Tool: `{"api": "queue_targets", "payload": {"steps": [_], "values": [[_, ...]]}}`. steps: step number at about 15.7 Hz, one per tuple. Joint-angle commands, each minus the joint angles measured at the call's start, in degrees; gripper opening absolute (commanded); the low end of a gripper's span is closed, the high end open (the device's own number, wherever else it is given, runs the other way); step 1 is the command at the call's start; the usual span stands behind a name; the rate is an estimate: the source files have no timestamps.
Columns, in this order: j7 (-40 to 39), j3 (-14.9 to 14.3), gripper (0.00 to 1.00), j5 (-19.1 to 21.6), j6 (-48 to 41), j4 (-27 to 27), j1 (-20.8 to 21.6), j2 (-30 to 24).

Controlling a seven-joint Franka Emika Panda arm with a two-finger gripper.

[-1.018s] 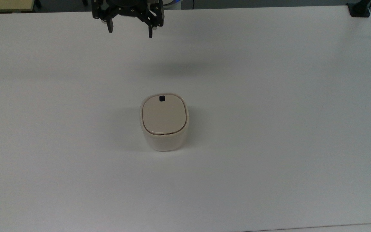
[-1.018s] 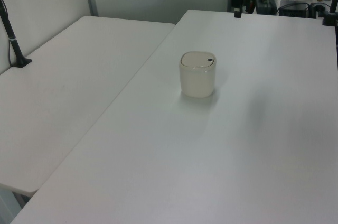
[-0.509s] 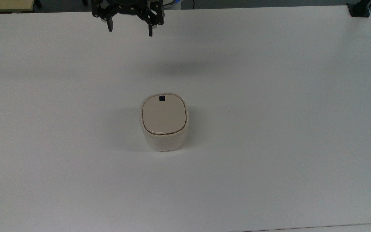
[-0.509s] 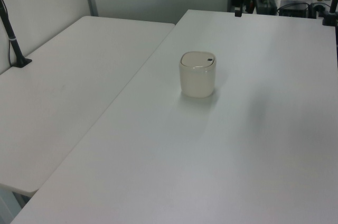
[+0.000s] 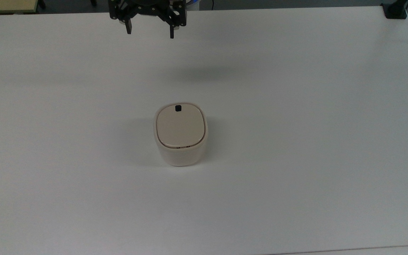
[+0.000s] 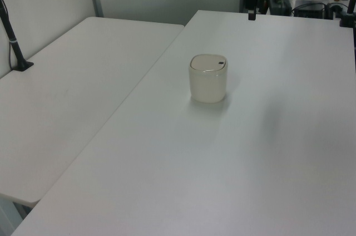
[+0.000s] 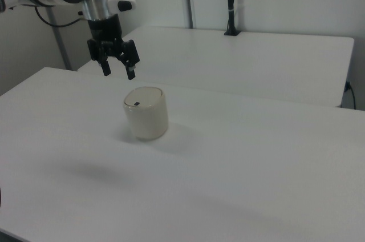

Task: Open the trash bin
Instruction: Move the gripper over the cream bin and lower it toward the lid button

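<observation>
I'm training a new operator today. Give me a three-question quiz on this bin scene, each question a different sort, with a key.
1. True or false: the lid of the bin is shut.
2. Multiple choice: in the top view, the black button sits near the lid's A) top edge, B) bottom edge, C) centre.
3. Short answer: is the gripper touching the bin, and are its fingers open or shut?

Key
1. True; the lid lies flat in the rim.
2. A.
3. Not touching; it hangs in the air apart from the bin, fingers open and holding nothing.
</observation>
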Motion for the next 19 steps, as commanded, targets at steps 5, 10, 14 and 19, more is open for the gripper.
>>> {"api": "queue_targets", "payload": {"steps": [5, 10, 14, 19], "values": [[-3.1, -0.4, 0.17, 0.0, -2.9, -0.8, 2.4, -0.8], [-3.1, -0.4, 0.00, 0.0, -2.2, -0.8, 3.6, 0.2], [-2.7, -0.4, 0.00, 0.1, 3.9, -0.7, 3.5, 2.7], [-2.7, -0.5, 0.00, 2.6, 14.9, -0.7, 3.2, 5.9]]}}
